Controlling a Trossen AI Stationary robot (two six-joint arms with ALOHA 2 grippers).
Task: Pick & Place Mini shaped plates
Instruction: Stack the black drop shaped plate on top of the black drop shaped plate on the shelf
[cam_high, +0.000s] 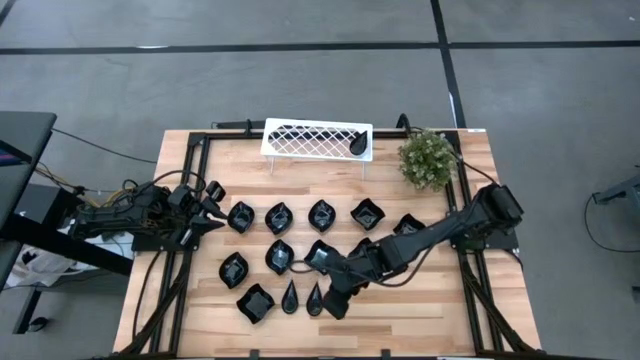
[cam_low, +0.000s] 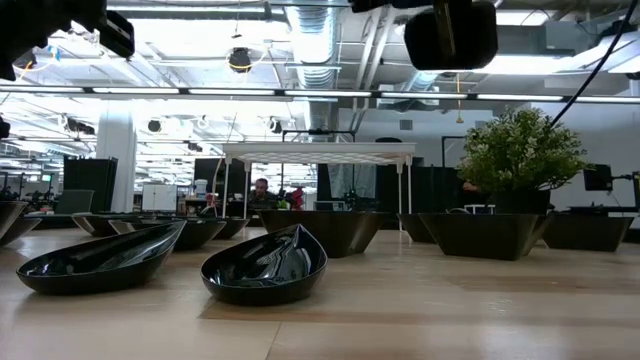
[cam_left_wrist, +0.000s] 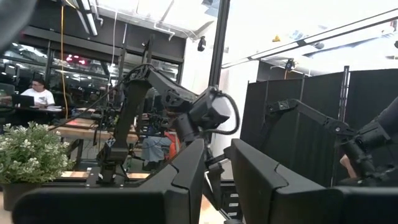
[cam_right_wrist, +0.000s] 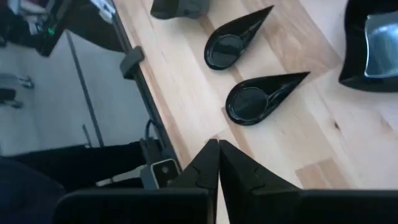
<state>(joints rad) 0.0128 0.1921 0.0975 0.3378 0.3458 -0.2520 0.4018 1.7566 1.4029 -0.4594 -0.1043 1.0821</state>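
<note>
Wooden counter (cam_high: 420, 310) carrying mini shaped plates (cam_high: 279, 217) | right end effector (cam_right_wrist: 217, 163) clenched, empty, hovering beside teardrop plate (cam_right_wrist: 264, 98) | left end effector (cam_high: 205, 222) state: cannot tell

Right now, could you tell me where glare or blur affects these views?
Low view: ceiling lights glint off the near teardrop plates, room behind bright. Left wrist view: ceiling blown out, left gripper dark. Right wrist view: square plate reflects light; right gripper sharp.

Glossy black mini shaped plates (cam_high: 279, 256) on pale, smooth wood-plank table (cam_high: 420, 318); white lattice rack (cam_high: 316, 138).
</note>
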